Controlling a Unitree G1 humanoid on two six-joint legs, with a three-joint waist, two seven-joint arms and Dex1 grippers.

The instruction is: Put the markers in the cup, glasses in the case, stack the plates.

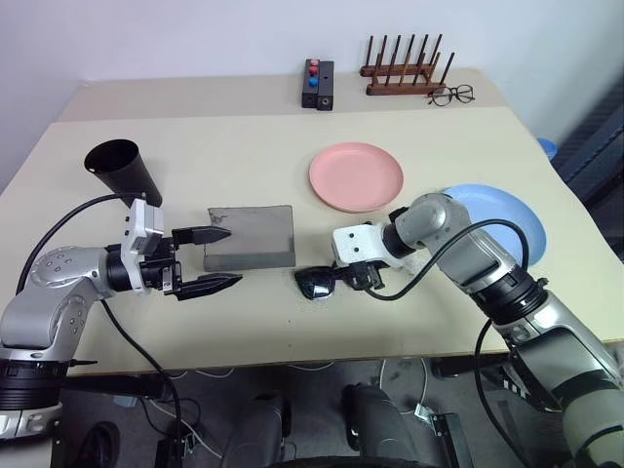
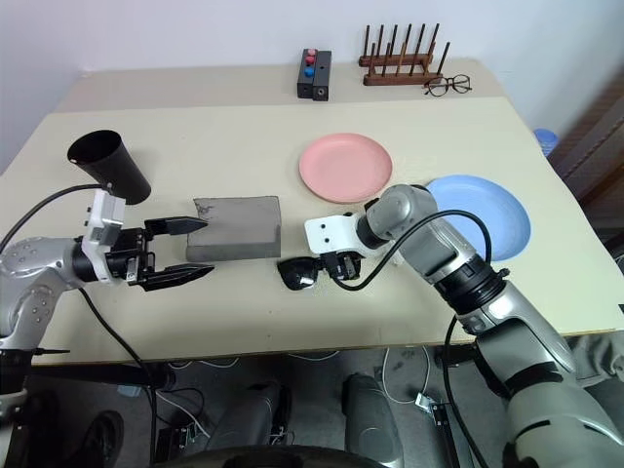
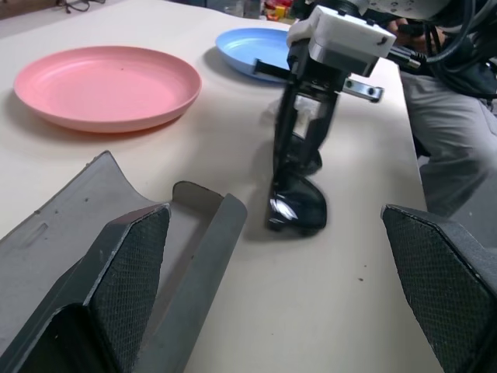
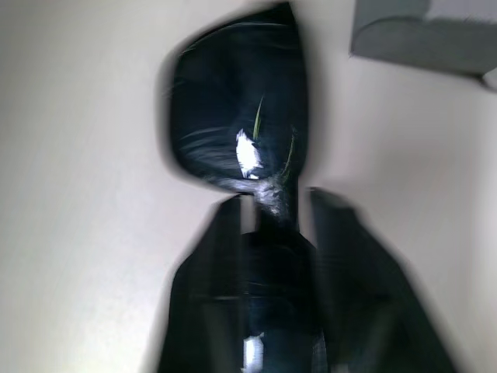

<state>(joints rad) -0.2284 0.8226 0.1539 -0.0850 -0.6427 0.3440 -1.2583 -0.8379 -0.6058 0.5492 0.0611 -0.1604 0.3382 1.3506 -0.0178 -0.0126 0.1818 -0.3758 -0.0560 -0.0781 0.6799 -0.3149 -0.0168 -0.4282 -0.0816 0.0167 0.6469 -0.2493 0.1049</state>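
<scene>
The black glasses (image 1: 314, 284) stand on edge on the table near its front, just right of the grey case (image 1: 251, 236). My right gripper (image 1: 336, 278) is shut on the glasses (image 4: 237, 116), one finger on each side of the frame. My left gripper (image 1: 234, 257) is open at the case's left end, level with the table, nothing between its fingers. In the left wrist view the case (image 3: 78, 225) lies open. The black cup (image 1: 122, 168) stands upright at the far left. The pink plate (image 1: 356, 175) and blue plate (image 1: 497, 210) lie apart, with my right arm over part of the blue one. The markers are out of view.
At the table's back stand a wooden rack (image 1: 405, 68), wire-framed spectacles (image 1: 451, 95) and a black box with red and blue knobs (image 1: 318, 83). The table's front edge runs close below both grippers.
</scene>
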